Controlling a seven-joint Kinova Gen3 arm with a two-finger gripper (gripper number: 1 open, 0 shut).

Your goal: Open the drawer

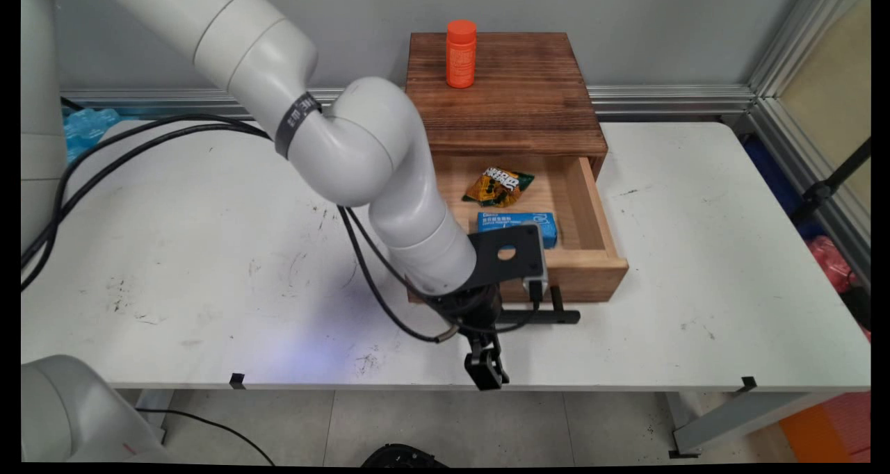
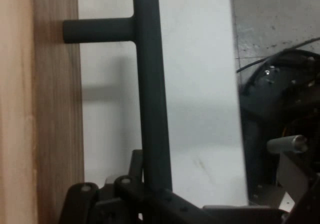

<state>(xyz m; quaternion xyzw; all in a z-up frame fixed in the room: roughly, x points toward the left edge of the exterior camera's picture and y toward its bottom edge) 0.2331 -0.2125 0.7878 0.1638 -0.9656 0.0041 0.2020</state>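
A wooden box [image 1: 511, 99] stands at the back of the table with its drawer [image 1: 587, 276] pulled out. Inside the drawer lie a green-and-orange snack packet [image 1: 498, 185] and a blue carton [image 1: 518, 222], partly hidden by the hand's black bracket. My gripper [image 1: 487, 375] hangs just in front of the drawer's black handle [image 1: 556, 315], near the table's front edge and nearest to that handle. In the hand view the handle's bar [image 2: 152, 84] runs up from the gripper's linkage, with the drawer front [image 2: 35, 109] on the left.
An orange bottle [image 1: 461, 53] stands upright on top of the box. Black cables [image 1: 139, 144] trail across the left of the white table [image 1: 695, 251]. The hand view shows the table's edge and the floor beyond it on the right.
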